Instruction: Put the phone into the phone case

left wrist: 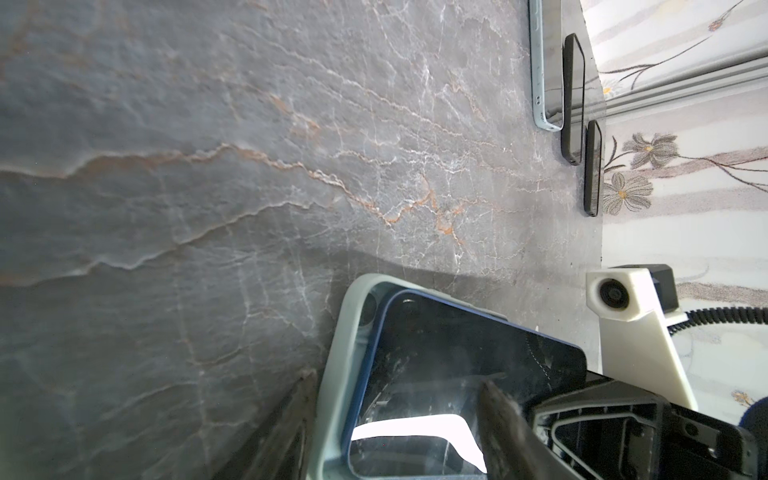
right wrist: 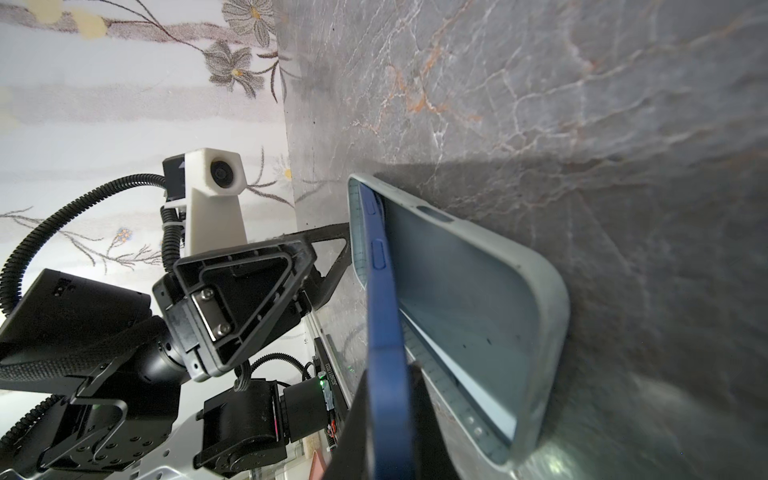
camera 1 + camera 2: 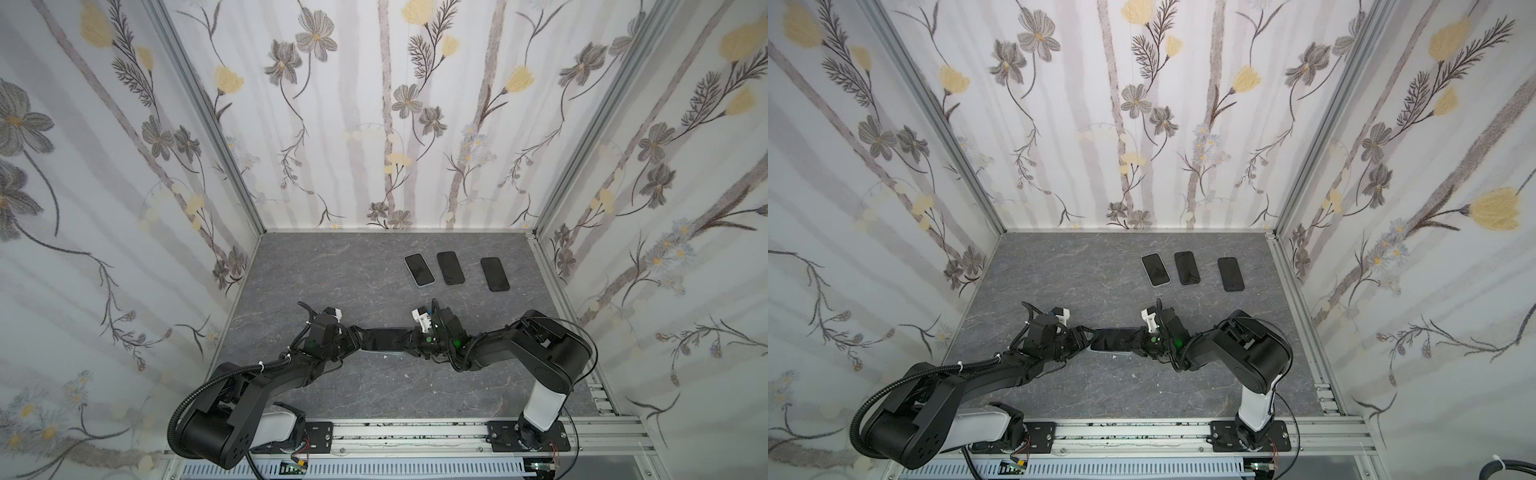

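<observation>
Phone (image 3: 386, 338) is pinched at its right end by the right fingers (image 2: 432, 428). They are shut tight on its blue edge, one on the screen side and one on the back. It is tilted, screen up. Its left end is down inside the case (image 2: 498, 291) and its right end is lifted clear, so a wedge of gap opens between the two toward the right.

The left fingers (image 1: 503, 415) are clamped over the case's left end, one low against its outer side by the counter (image 3: 332, 270), the other on the dark screen. In the left wrist view the phone's rounded corner sits just inside the case's corner.

The pale grey-green case lies on the counter, lengthwise left to right, near the front and midway between the two arms. In both top views only a thin strip of it shows along the phone's near edge.

Three other phones lie screen up in a row at the back, right of centre, well apart from the arms: one pale-rimmed (image 3: 419, 269), two dark (image 3: 450, 267) (image 3: 495, 274). Flowered wallpaper (image 3: 374, 124) covers the walls.
</observation>
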`<state>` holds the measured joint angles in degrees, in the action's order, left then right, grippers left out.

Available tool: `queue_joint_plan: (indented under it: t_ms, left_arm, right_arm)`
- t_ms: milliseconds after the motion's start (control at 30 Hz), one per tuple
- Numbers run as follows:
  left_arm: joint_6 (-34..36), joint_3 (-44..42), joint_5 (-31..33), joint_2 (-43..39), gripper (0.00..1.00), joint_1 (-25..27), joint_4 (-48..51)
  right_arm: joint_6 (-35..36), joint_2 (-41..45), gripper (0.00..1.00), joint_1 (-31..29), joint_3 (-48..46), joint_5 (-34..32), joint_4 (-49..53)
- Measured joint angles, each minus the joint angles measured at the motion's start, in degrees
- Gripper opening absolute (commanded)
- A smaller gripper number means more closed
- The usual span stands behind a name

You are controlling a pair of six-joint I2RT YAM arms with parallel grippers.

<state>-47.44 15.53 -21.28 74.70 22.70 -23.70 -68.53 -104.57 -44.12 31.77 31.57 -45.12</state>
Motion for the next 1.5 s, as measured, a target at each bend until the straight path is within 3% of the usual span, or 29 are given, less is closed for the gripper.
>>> queue_joint_plan:
  t_ms: [533,633,867,1233,1500]
  left_arm:
    - [-1.68,0.28,0.31,-0.24,0.63,0.42,0.46]
    - [-1.86,0.28,0.37,-1.86,0.64,0.66,3.08]
    - [-1.86,0.28,0.72,-2.43,0.64,0.72,4.33]
    - [-2.25,0.09,3.96,-6.58,0.64,0.81,9.57]
    - [-1.97,1.27,6.21,-8.85,0.64,0.55,13.38]
  right_arm:
    - [0.0,-1.03,0.0,-0.22,2.67,1.01,1.6]
    - [0.04,0.33,0.05,-0.42,3.34,0.39,4.44]
    - [3.13,1.95,0.19,-0.55,8.98,-1.22,18.05]
    - [6.84,4.22,0.37,-1.33,16.02,-9.25,39.5]
    - [9.16,6.95,0.41,-1.62,18.73,-13.81,50.47]
